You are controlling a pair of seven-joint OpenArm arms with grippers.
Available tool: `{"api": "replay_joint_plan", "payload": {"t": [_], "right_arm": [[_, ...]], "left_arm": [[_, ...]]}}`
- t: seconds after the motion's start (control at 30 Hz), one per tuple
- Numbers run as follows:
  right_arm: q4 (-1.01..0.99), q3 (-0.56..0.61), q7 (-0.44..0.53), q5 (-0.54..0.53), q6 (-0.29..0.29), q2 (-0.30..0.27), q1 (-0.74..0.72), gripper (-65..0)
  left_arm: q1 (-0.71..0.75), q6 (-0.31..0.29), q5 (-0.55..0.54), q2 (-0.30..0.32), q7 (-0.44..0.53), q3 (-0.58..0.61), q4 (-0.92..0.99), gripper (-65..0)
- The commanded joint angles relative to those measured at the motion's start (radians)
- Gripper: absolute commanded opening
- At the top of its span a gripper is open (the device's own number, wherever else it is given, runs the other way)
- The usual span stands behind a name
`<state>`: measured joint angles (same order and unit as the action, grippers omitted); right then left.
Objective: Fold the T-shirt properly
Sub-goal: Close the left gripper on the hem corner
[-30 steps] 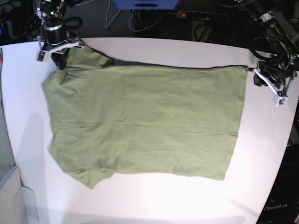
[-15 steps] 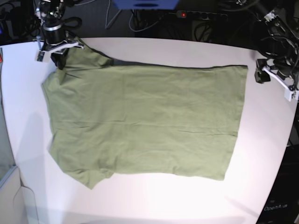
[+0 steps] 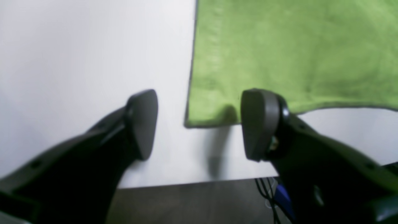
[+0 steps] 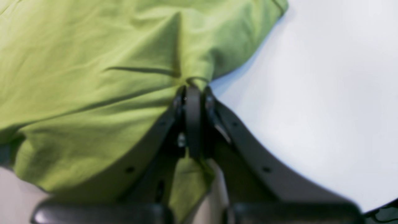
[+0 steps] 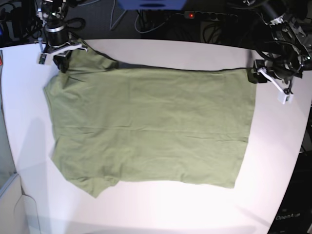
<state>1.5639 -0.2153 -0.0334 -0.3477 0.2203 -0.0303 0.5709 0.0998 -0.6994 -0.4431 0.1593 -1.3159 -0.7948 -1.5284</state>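
Note:
The olive-green T-shirt [image 5: 146, 126] lies spread flat on the white table [image 5: 195, 51], its hem toward the right of the base view and its sleeves toward the left. My left gripper [image 5: 253, 76] hovers open at the far hem corner. In the left wrist view that T-shirt corner [image 3: 199, 115] sits between the spread fingers of the left gripper [image 3: 200, 124], which hold nothing. My right gripper [image 5: 61, 63] is at the far left sleeve. The right wrist view shows the right gripper [image 4: 194, 93] shut on a bunched fold of the T-shirt [image 4: 93, 77].
Cables and dark equipment [image 5: 214, 22] crowd the space behind the table's far edge. The table edge [image 3: 186, 183] runs just behind my left fingers. A bare white strip of table [image 5: 273, 161] lies to the right of the hem.
My left gripper drew off to the right, then came back left to the far hem corner. The right gripper and the shirt have stayed put.

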Motion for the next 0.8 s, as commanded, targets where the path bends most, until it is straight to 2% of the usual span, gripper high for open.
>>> {"api": "replay_joint_plan", "payload": {"t": [0.0,0.37,0.5,0.77], "right_arm": [[0.007,-0.002,-0.009,0.005,0.012,-0.004,0.008,-64.9],[0.007,-0.002,-0.009,0.005,0.012,-0.004,0.008,-64.9],[0.007,-0.002,-0.009,0.005,0.012,-0.004,0.008,-64.9],[0.007,-0.002,-0.009,0.005,0.012,-0.003,0.008,-64.9]], "left_arm": [[-0.008,0.001,-0.013,0.010,0.012,-0.005,-0.016,-25.4],[-0.008,0.001,-0.010,0.015,0.016,-0.007,0.088,-25.4],[-0.008,0.001,-0.004,0.012,0.055,-0.001,0.101,-25.4],[-0.005,0.001,-0.012,0.006,0.037,0.022,0.101,-25.6]]}}
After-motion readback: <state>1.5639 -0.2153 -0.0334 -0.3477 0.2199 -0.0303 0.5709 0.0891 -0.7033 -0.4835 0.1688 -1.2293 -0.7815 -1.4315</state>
